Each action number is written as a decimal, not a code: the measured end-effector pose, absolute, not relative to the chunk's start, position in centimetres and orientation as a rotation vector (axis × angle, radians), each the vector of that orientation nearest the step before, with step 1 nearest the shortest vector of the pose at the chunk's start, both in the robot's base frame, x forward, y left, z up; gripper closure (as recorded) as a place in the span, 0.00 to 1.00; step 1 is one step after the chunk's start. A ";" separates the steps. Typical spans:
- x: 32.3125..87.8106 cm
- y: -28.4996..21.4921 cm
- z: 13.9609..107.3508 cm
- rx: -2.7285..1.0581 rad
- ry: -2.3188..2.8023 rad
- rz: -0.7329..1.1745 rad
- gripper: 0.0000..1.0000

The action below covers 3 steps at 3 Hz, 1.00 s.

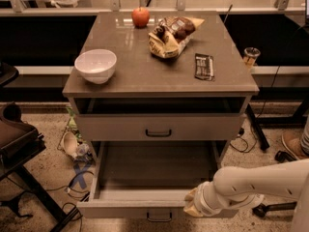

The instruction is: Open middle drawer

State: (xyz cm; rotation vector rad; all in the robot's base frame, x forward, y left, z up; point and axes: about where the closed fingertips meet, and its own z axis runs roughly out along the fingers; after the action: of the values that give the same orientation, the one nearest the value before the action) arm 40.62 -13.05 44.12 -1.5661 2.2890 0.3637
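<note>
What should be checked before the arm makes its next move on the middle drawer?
1. Middle drawer pulled out far enough that its grey inside shows: ok.
2. Hand at the drawer's front rim, right of the handle: ok.
3. Hand's hold on that rim: ok.
4. Upper drawer sits back in the cabinet, not over the hand: ok.
5. Bowl upright on the cabinet top, though near its front left corner: ok.
6. Floor left of the open drawer: cables lie there, so probably not ok for base motion that way.
</note>
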 end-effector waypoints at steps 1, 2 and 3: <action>37.7 -13.1 44.3 -1.540 2.276 0.392 1.00; 37.1 -13.1 44.4 -1.534 2.272 0.399 1.00; 37.1 -13.1 44.4 -1.534 2.272 0.399 1.00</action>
State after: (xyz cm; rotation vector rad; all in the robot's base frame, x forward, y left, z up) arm 37.13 -13.14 44.38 -1.5342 2.2724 0.3986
